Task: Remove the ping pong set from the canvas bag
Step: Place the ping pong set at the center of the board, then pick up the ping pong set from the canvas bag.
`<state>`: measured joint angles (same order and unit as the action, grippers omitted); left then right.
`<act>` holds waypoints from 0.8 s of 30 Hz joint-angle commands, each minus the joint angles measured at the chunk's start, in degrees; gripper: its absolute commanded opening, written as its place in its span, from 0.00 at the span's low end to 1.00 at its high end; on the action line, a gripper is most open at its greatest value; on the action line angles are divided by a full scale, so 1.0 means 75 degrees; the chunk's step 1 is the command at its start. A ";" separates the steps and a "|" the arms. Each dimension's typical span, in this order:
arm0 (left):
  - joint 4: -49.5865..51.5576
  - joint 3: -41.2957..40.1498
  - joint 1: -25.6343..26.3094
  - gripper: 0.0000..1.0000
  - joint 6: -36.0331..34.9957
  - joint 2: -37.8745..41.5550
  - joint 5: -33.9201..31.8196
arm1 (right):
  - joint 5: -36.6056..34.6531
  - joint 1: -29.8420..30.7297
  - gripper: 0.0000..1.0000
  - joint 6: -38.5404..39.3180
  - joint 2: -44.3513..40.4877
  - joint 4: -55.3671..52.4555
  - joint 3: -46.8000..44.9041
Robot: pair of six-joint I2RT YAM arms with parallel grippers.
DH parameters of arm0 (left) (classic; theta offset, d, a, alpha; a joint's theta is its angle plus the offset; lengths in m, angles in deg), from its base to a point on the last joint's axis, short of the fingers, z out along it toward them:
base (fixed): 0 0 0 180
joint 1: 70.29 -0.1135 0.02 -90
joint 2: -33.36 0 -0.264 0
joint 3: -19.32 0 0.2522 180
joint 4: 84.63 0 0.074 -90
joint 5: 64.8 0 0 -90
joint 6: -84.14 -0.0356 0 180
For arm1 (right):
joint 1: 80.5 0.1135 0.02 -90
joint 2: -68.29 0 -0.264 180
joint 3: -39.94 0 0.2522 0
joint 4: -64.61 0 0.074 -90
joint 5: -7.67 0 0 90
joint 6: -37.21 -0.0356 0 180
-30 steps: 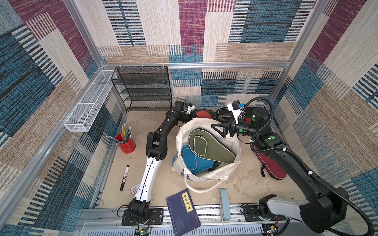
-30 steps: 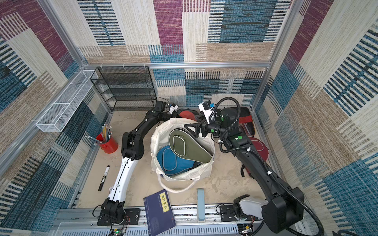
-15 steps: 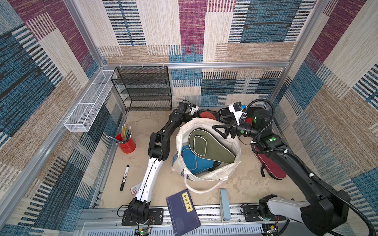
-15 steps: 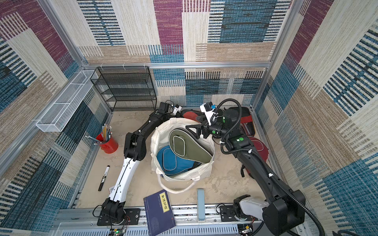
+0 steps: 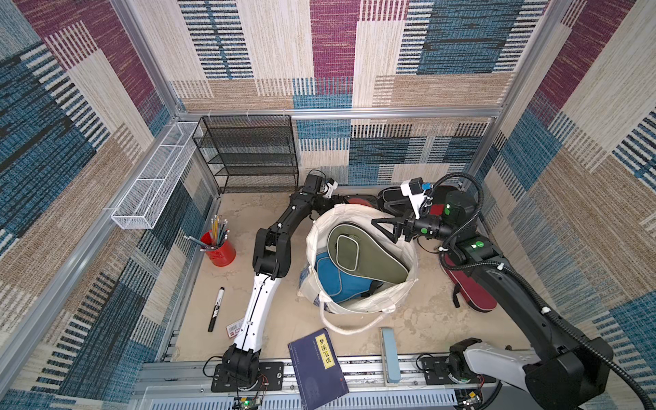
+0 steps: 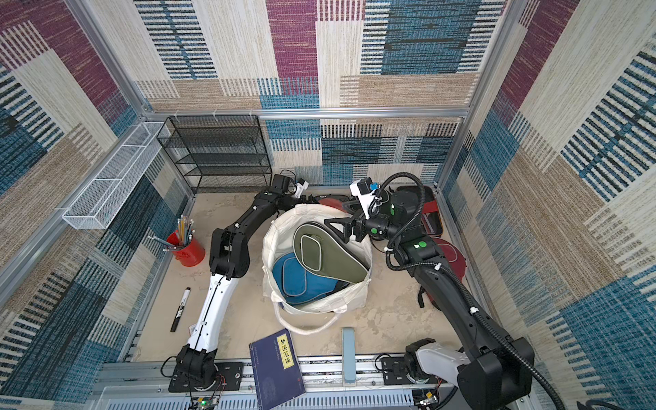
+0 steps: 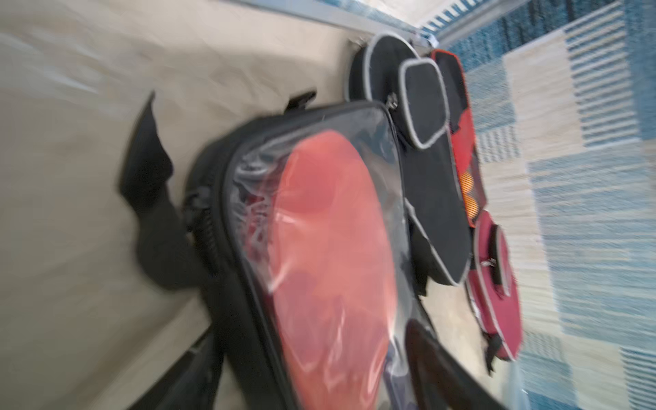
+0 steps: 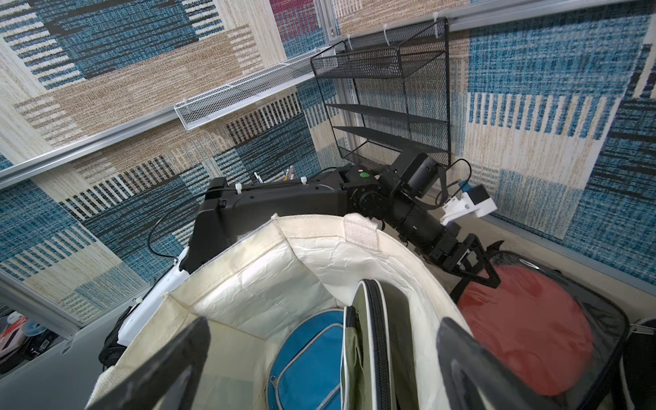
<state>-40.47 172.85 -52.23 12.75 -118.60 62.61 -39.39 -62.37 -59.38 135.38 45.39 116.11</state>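
Olive case [image 5: 369, 255] and blue case [image 5: 337, 280] lie in bag [image 5: 355, 307]. Probably light, padded, semi-stiff; grip olive's raised edge. Right pincer [image 5: 385, 227] wide above it. Left pincer [image 8: 475, 277] wide over clear case [image 8: 525, 319] on table [image 5: 248, 227].

I'm looking at patchwork carpet walls [image 5: 333, 53] enclosing a mottled beige floor [image 5: 436, 319], a black mesh shelf [image 5: 248, 156] standing at the back

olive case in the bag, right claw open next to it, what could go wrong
1. The right claw hangs open at the rim of the canvas bag; closing on the olive case, it might pinch fabric and drag the bag.
2. The olive case overlaps the blue case, which could snag on the way up.
3. The left claw sits just beyond the bag, so the arms could bump.
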 commanded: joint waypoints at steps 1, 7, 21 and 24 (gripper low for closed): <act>0.0914 0.0213 -0.0036 0.98 -0.1087 0.0831 -0.1208 | 0.0080 0.0008 0.99 0.0022 -0.0063 0.0065 -0.0010; 0.1855 0.0407 -0.0037 1.00 -0.1827 0.1750 -0.2275 | 0.0085 0.0011 0.99 0.0017 -0.0062 -0.0005 0.0088; 0.2430 -0.0998 0.0070 0.99 -0.2691 0.5287 -0.1811 | -0.0456 0.0020 0.99 0.0615 0.0527 -0.1038 0.0826; 0.2439 -0.2095 0.0182 0.99 -0.2841 0.6225 -0.1628 | -0.0709 0.0094 0.99 0.0858 0.0778 -0.1345 0.1064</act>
<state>-23.97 161.72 -51.40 -4.80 -75.81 48.03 -42.52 -62.11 -55.38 140.19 37.77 122.71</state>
